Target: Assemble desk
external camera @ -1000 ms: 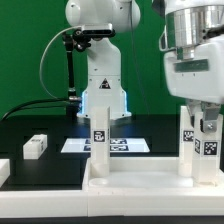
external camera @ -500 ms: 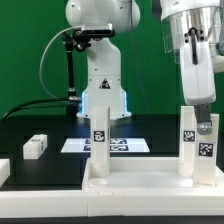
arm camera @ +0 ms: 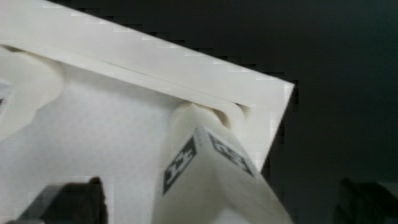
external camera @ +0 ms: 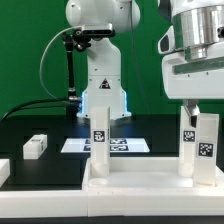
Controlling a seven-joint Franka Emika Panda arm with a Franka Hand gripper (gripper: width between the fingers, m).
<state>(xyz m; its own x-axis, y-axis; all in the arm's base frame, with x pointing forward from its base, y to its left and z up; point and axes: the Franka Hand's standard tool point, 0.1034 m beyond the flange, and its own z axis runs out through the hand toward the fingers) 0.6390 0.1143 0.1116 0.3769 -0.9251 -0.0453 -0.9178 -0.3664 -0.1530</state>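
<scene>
Well, the white plastic model desk [external camera: 140, 186] lies at the front of the black surface [external camera: 40, 125]. Its wide flat rimmed desk top [external camera: 60, 190] is down low. Three square white legs stick straight up from it.

One square white leg with a black-and-white tag, the left leg [external camera: 100, 140], stands at the exterior view's left end of the desk top. Another square white tagged leg, the right leg [external camera: 205, 150], stands at the end of the desk top on the exterior view's right. In the wrist view the right leg [arm camera: 222, 165] stands just inside a corner of the desk top [arm camera: 107, 130], and two of its sides show tags.

The robot's hand [external camera: 198, 106] hangs right above that end of the desk top, over the right leg. Its dark fingers [arm camera: 75, 200] are spread wide apart, one on each side of the leg. They do not touch it. The hand is let go and holds nothing.

A small loose white block with a tag [external camera: 35, 147] lies on the surface, off past the exterior view's left end of the desk top and well apart from it. The marker board [external camera: 72, 145] lies flat on the surface behind the desk top. A tall white robot base [external camera: 100, 70] stands farther back behind the desk top, in front of a green wall [external camera: 30, 50].
</scene>
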